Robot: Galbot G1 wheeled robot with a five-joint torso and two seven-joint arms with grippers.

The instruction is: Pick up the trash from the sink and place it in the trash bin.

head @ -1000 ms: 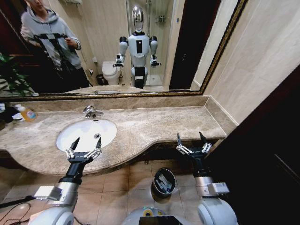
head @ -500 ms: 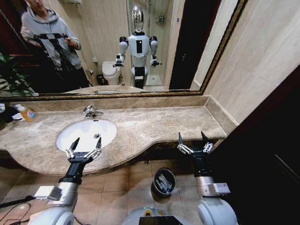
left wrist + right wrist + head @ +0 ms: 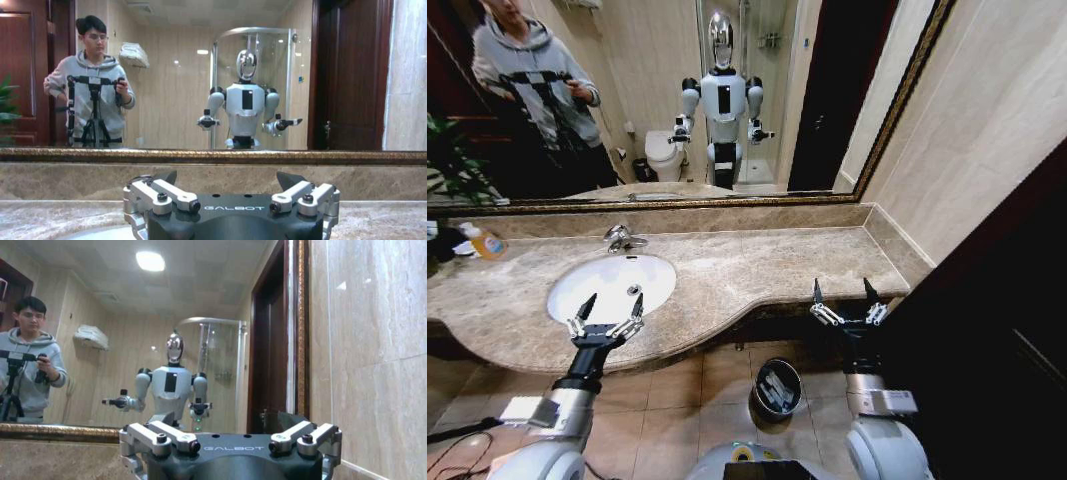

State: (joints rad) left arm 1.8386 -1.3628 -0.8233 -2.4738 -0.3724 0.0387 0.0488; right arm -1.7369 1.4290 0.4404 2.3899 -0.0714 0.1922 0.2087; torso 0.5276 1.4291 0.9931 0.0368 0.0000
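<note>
The sink (image 3: 577,290) looks emptied; trash lies in the bin (image 3: 777,386), between the spread left gripper (image 3: 606,311) and spread right gripper (image 3: 845,300).

Contents of the trash bin (image 3: 776,386) too small to identify; sink (image 3: 611,286) front hidden behind left claw (image 3: 605,314)

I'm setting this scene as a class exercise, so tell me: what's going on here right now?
A two-armed robot faces a marble vanity. Its left gripper hangs open at the near rim of the sink, holding nothing. Its right gripper is open and empty off the counter's right end. The basin looks bare apart from its drain. On the floor between the arms, the trash bin already holds several pale items.
</note>
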